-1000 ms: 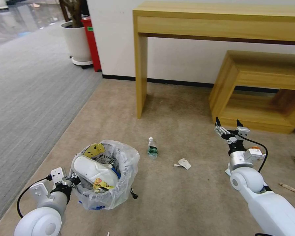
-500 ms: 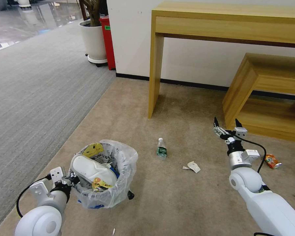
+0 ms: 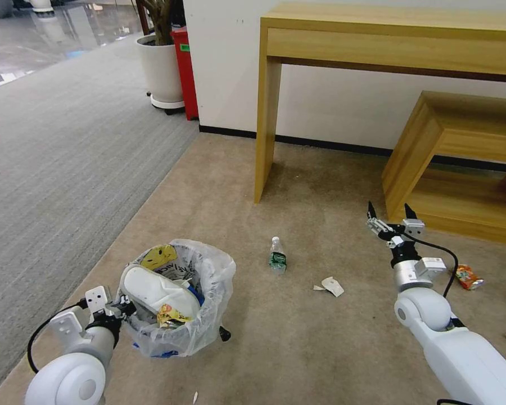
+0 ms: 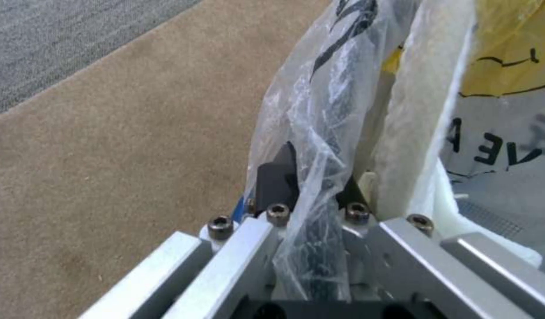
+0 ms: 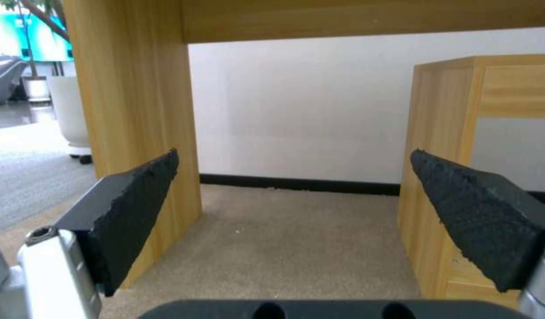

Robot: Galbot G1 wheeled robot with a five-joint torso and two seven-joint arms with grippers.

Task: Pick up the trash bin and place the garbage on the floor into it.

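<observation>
The left gripper (image 3: 121,307) is clamped on the rim of the trash bin (image 3: 177,332), its black fingers (image 4: 277,179) pinching the wall and the crinkly clear plastic bag (image 4: 320,128) between them. The bin sits low at the robot's left over the tan carpet (image 3: 298,343), stuffed with a white slipper (image 3: 160,292) and yellow wrappers (image 3: 158,257). The right gripper (image 3: 392,215) hangs in the air with its jaws spread wide and nothing between them, pointed toward the wooden table (image 3: 388,39) and the low wooden shelf (image 3: 461,163). On the carpet lie a green-label bottle (image 3: 276,260), a crumpled paper (image 3: 331,286) just to its right, and a crushed snack wrapper (image 3: 466,277) near the shelf
</observation>
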